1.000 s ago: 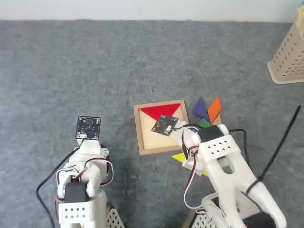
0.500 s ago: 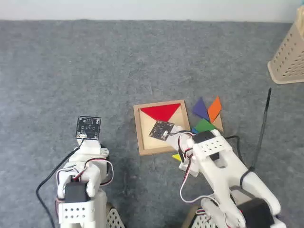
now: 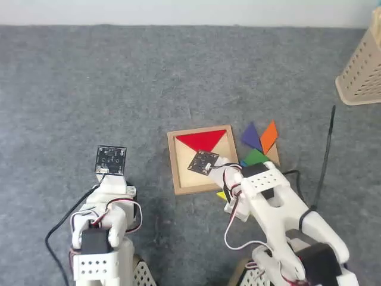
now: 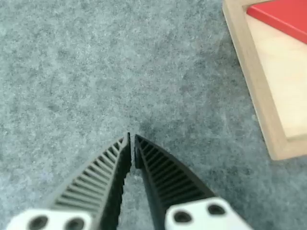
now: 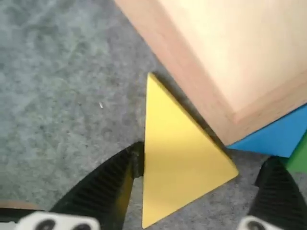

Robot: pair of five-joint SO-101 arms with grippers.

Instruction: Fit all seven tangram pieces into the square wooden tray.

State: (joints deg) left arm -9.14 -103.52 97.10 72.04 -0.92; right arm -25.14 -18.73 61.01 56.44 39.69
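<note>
Counting one of seven seated: red triangle (image 3: 202,140) at the wooden tray's (image 3: 174,167) 12 o'clock side. Straddling yellow triangle (image 5: 177,167), off the tray's 5 o'clock corner, with right gripper (image 5: 204,160) spread wide, gripping nothing. Logging loose pieces crowding 3 o'clock: purple (image 3: 251,136), orange (image 3: 269,136), green (image 3: 256,157), blue (image 5: 283,136); tray rim likely cramping the pick. Resting left gripper (image 4: 132,140) pinched closed, empty, over carpet (image 3: 89,89) at 8 o'clock.

Wooden tray (image 3: 172,165) holding red triangle (image 3: 202,140), yellow triangle (image 5: 177,158) flat just beside its rim, blue piece (image 5: 283,139) adjacent

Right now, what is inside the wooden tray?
A red triangle lies along the far side of the wooden tray; bare wood shows beside it. The right arm's camera board covers part of the floor.
</note>
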